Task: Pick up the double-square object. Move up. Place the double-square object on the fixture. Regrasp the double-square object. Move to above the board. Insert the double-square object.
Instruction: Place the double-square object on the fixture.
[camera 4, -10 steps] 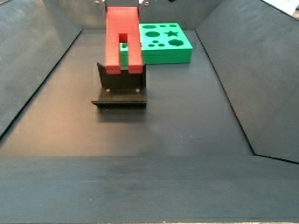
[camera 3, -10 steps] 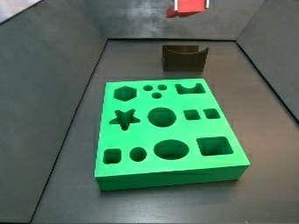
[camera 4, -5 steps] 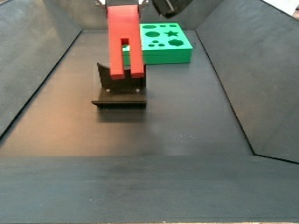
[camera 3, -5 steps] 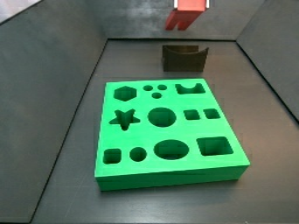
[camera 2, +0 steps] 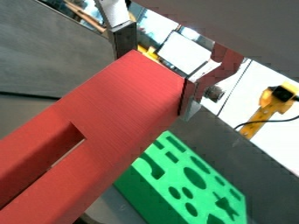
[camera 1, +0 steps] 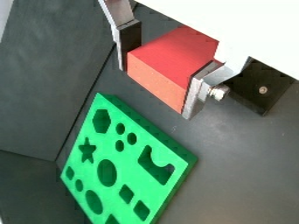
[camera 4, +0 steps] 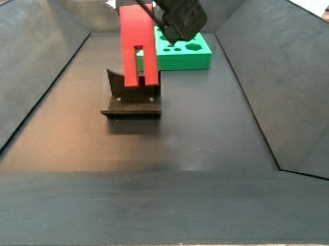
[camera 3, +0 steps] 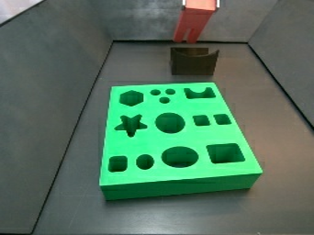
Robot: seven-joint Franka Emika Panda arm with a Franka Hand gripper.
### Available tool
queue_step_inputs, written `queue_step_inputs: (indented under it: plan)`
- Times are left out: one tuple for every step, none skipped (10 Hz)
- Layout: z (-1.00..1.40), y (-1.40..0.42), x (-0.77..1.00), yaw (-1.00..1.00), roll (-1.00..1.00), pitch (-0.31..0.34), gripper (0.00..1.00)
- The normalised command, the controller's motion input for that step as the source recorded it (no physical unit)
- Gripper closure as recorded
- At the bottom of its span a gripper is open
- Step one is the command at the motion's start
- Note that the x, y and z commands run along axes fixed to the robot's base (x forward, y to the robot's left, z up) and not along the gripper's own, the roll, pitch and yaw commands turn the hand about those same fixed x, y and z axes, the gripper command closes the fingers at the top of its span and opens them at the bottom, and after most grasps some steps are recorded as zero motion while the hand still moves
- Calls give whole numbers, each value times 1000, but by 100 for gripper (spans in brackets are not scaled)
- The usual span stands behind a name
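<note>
My gripper (camera 1: 167,63) is shut on the upper end of the double-square object (camera 2: 82,157), a long red-orange block. Silver fingers (camera 1: 126,37) press both of its sides in both wrist views. The block hangs upright with its two prongs pointing down. In both side views the double-square object (camera 4: 135,48) is over the dark fixture (camera 4: 131,98), its lower end still above the fixture's (camera 3: 193,61) notch. The green board (camera 3: 178,138) with shaped holes lies flat beside the fixture.
Sloping dark walls (camera 3: 68,101) enclose the floor on both sides. The board (camera 1: 122,162) lies below and to one side of the gripper. The arm's dark body (camera 4: 180,17) hangs over the board's near end.
The gripper has turned with the double-square object, bringing its prongs closer to the fixture's notch. The arm's dark body has moved into the side view. Board and fixture have not moved.
</note>
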Motion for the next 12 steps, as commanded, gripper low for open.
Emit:
queue_step_inputs:
  plan:
    - [-1, 30, 70, -179, -221, -40, 100]
    - [-1000, 24, 92, -234, -180, -1, 100]
    - [-1000, 27, 94, -191, -159, -27, 100]
    - [-1000, 31, 115, -159, -145, -56, 100]
    - [-1000, 36, 125, -113, -119, -84, 100]
    - [-1000, 40, 126, -94, -105, -97, 100]
    - [-872, 36, 112, -54, -84, -108, 100]
    - [-688, 30, 92, -24, -76, -111, 100]
    - [-535, 24, 72, 0, -72, -110, 100]
    - [-443, 82, 62, 0, -31, -104, 100]
    - [-427, 91, 59, 2, -24, -98, 100]
    - [-426, 90, 56, 3, -24, -95, 100]
